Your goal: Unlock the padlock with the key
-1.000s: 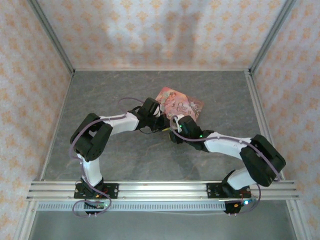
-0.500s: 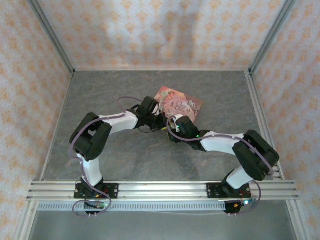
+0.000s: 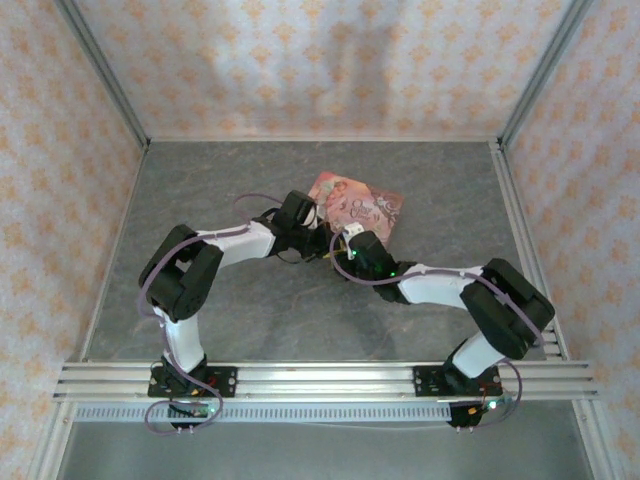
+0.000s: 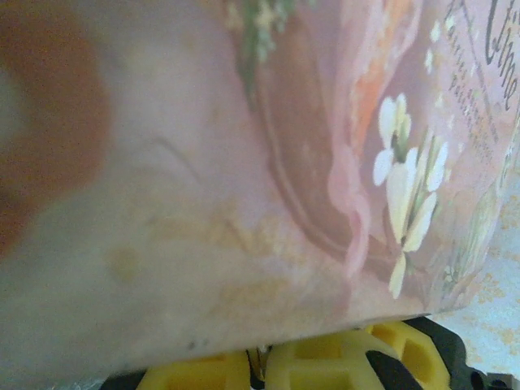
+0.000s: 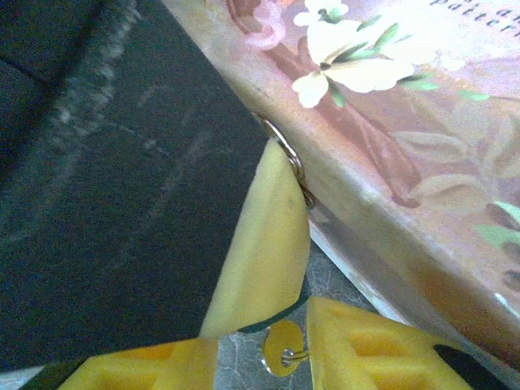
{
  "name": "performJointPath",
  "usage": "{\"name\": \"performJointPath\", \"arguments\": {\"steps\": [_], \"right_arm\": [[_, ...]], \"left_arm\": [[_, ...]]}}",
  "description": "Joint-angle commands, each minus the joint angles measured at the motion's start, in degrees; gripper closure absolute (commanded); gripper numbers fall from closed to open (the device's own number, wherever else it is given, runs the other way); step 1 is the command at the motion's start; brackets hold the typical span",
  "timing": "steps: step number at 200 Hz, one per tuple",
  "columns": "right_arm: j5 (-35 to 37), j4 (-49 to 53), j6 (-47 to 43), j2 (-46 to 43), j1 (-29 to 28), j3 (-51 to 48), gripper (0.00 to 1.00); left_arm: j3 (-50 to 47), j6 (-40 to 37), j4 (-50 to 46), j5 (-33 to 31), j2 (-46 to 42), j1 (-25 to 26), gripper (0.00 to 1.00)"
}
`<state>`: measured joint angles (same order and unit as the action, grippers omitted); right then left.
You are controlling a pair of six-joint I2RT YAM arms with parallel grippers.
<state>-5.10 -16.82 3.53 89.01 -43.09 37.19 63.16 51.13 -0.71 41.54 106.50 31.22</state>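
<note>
From above, see a pink picture-printed box (image 3: 362,208) lying flat on the grey counter (image 3: 250,320), toward the back and middle. Find both arms bent inward, wrists meeting just off the box's near-left edge.

Through the left wrist camera, see the left fingers (image 4: 341,361) as yellow honeycomb blocks low in view, clenched tight together, right under the box's printed side with its white flowers. Cannot tell of anything pinched between them.

Through the right wrist camera, see one of the left fingers (image 5: 260,244) reaching up to the box's lower edge, tip touching a thin metal loop (image 5: 286,162) set against the box wall. Cannot say for sure: part of the padlock, or a plain ring. Lower down, between the right fingers, spot the apparent key (image 5: 281,349): a small round head on a wire ring, just over the counter. See the right fingers partly open. Cannot tell whether they are moving.
</note>
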Motion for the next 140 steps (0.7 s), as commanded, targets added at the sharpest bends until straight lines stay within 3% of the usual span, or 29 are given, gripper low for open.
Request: {"name": "performJointPath", "arguments": {"steps": [1,44,79,116,140], "right_arm": [[2.7,-1.2,-1.5,1.2,0.2,1.5,0.65],[2.1,-1.6,-2.7,-0.8,0.2,0.1,0.81],[-3.5,0.4,-1.9,-3.0,0.5,0.9,1.0],[-20.4,-0.9,4.9,-2.3,5.5,0.9,1.0],[-26.7,-4.8,9.4,-1.1,7.5,-0.2,1.0]], "left_arm": [[2.1,1.3,-1.7,4.8,-2.3,-0.1,1.0],[2.0,0.9,-2.1,5.4,-2.8,-0.8,1.0],[2.3,-1.9,-4.9,4.8,-3.4,-0.9,1.0],[1.3,-6.6,-8.4,1.8,-4.1,-0.9,1.0],[-0.9,-6.2,-5.7,1.5,-4.5,-0.9,1.0]]}}
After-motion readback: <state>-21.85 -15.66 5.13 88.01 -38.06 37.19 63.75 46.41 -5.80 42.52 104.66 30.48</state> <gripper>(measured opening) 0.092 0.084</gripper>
